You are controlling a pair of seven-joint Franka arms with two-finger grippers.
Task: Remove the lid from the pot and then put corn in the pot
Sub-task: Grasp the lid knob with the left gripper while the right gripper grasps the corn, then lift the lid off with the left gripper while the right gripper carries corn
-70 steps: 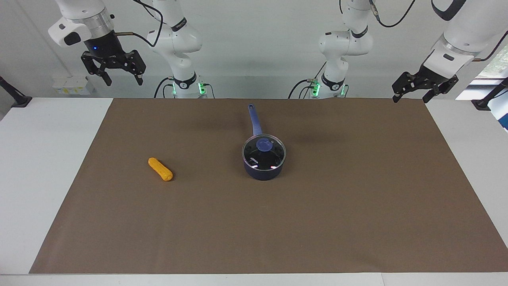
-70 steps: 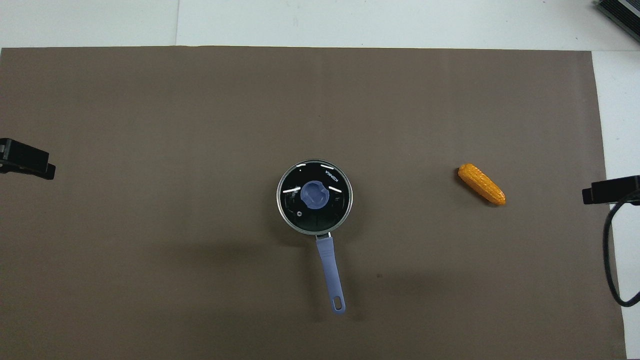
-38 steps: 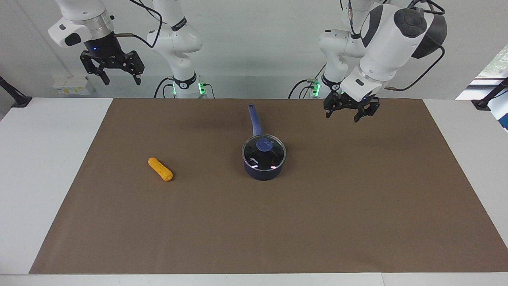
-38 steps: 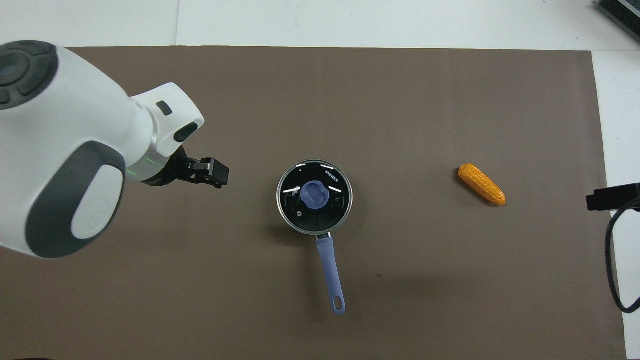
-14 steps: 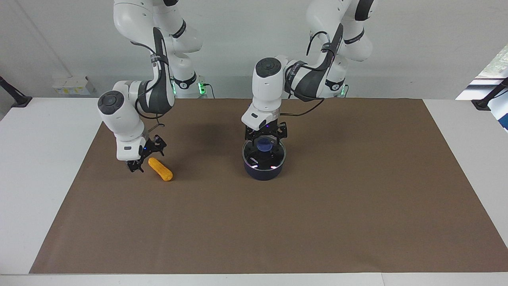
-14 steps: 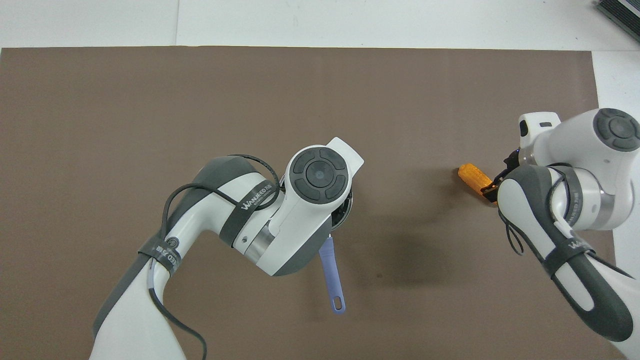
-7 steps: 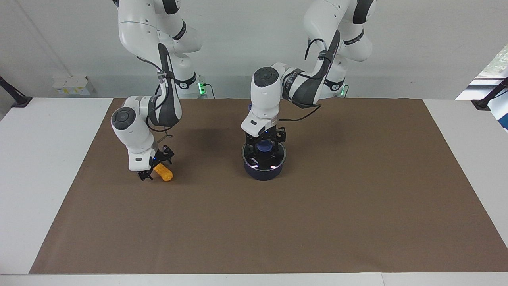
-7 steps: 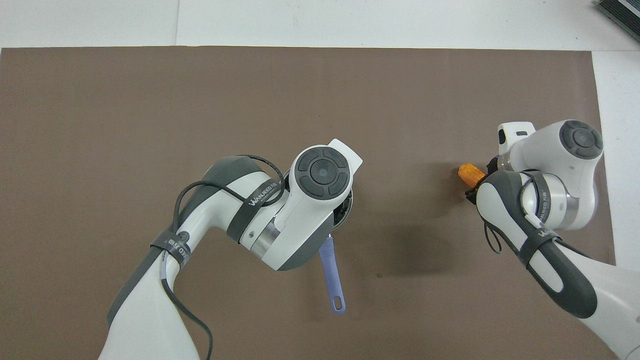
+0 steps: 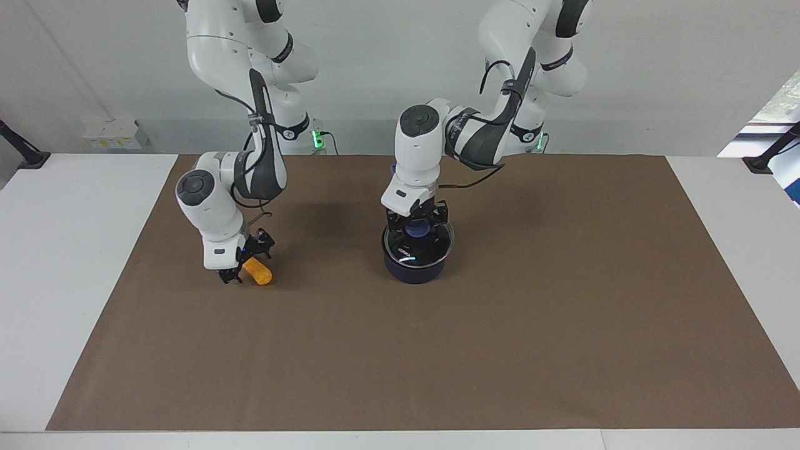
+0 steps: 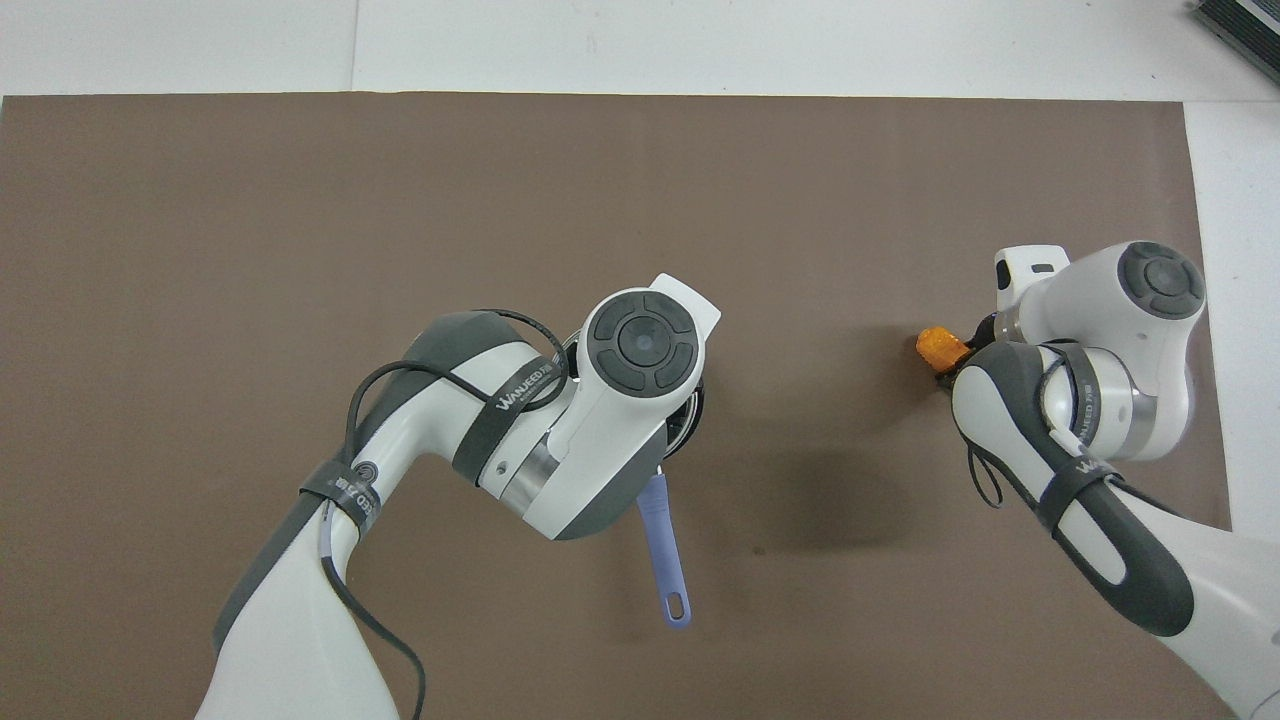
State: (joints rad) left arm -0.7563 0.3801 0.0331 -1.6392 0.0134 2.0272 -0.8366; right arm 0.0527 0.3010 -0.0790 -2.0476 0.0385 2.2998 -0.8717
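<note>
The dark blue pot (image 9: pixel 415 274) stands mid-mat; its long handle (image 10: pixel 662 550) points toward the robots. The glass lid (image 9: pixel 432 247) sits on or just above the pot's rim, slightly shifted. My left gripper (image 9: pixel 417 220) is down on the lid's blue knob (image 9: pixel 417 230) and shut on it. The orange corn (image 9: pixel 260 274) lies on the mat toward the right arm's end. My right gripper (image 9: pixel 245 262) is low over the corn's end nearer the robots. In the overhead view the arms hide both grippers, the lid and most of the corn (image 10: pixel 938 345).
A brown mat (image 9: pixel 562 312) covers the white table (image 9: pixel 62 281), whose bare top shows at both ends. Nothing else stands on the mat. The left arm's elbow (image 10: pixel 480 420) hangs over the mat beside the pot.
The left gripper has closed on the knob and the lid has shifted slightly, its reflections changed. The right gripper has settled at the corn and has hardly moved in the last half second.
</note>
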